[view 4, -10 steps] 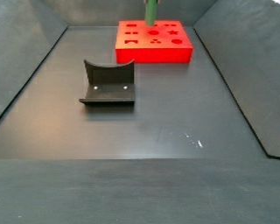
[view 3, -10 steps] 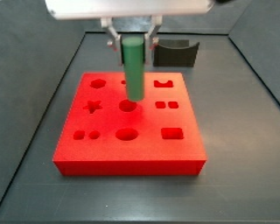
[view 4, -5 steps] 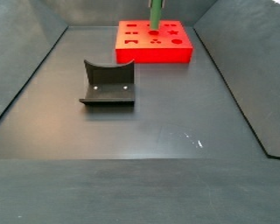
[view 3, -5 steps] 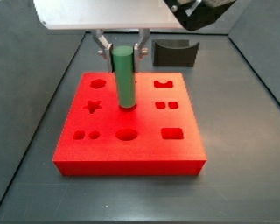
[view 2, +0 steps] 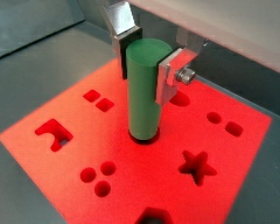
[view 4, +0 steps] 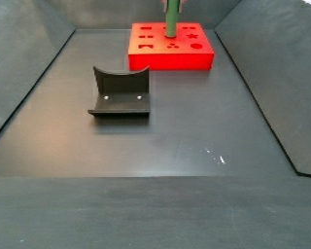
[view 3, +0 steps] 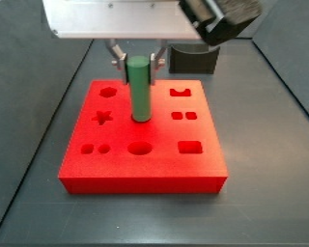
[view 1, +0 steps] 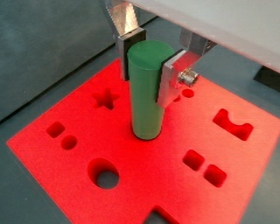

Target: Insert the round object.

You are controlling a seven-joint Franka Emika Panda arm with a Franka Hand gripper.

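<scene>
The gripper [view 1: 153,57] hides the round object's [view 1: 146,92] upper sides, and the red block [view 4: 173,49] swallows its foot.

No readable text, label or number appears on anything.

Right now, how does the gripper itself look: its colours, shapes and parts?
The gripper has two flat silver finger plates with dark pads, and a small bolt on one plate. In a side view, its body is a pale grey-white block with a black part beside it.
</scene>
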